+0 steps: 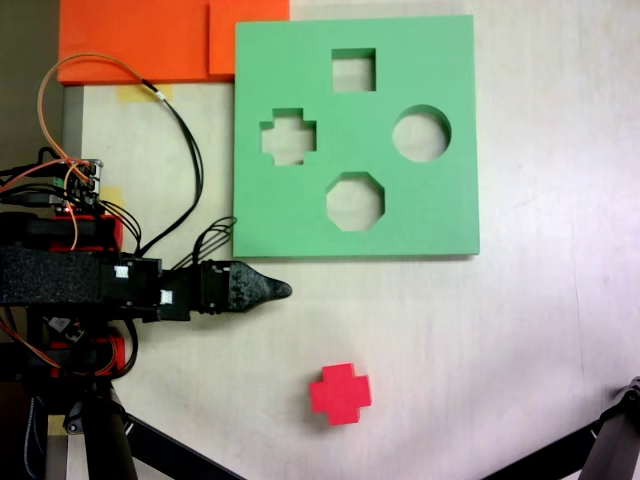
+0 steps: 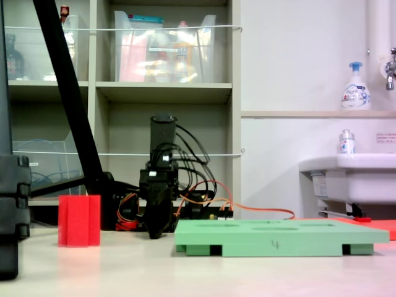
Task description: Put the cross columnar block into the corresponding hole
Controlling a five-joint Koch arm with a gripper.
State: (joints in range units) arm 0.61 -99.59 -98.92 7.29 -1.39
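The cross columnar block [image 1: 340,393] is bright red foam and stands on the white table, near the front edge in a fixed view; it shows at the left [image 2: 79,221] in the other one. The green foam board [image 1: 430,210] [image 2: 278,238] lies flat beyond it. Its plus-shaped corresponding hole [image 1: 288,136] is at the board's left side. My black gripper [image 1: 283,290] [image 2: 154,234] is part open and holds nothing. It points down at the table, just off the board's near-left corner, apart from the block.
The board also has a square cutout [image 1: 353,70], a round one [image 1: 421,133] and an octagonal one [image 1: 354,201]. Orange foam sheets [image 1: 130,40] lie behind the arm's base. Black tripod legs [image 1: 170,450] [image 1: 610,450] cross the table's near corners.
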